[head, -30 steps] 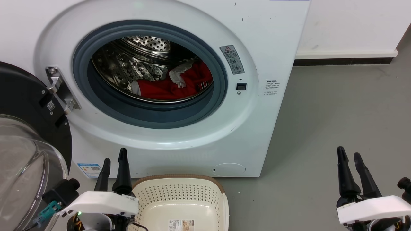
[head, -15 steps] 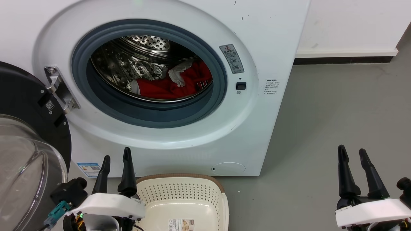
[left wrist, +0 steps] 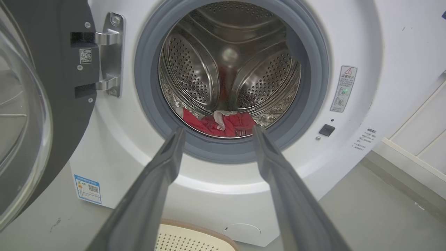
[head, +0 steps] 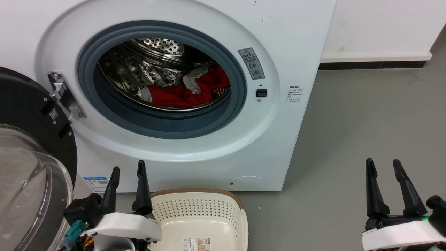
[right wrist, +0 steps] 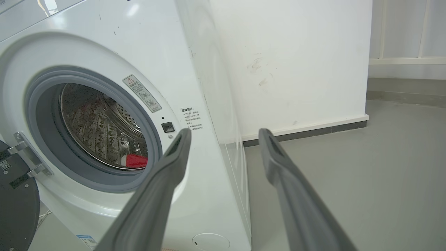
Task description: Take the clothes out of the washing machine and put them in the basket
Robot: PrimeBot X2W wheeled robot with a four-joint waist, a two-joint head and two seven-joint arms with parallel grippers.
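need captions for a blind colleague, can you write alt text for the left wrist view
Red and white clothes lie at the bottom of the washing machine's steel drum, framed between the spread dark fingers of the left gripper. The glass door stands open at left, and the basket's rim shows at the bottom edge.

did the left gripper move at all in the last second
Yes. The left gripper has shifted slightly right toward the basket, turning as it went, while the basket stays put.
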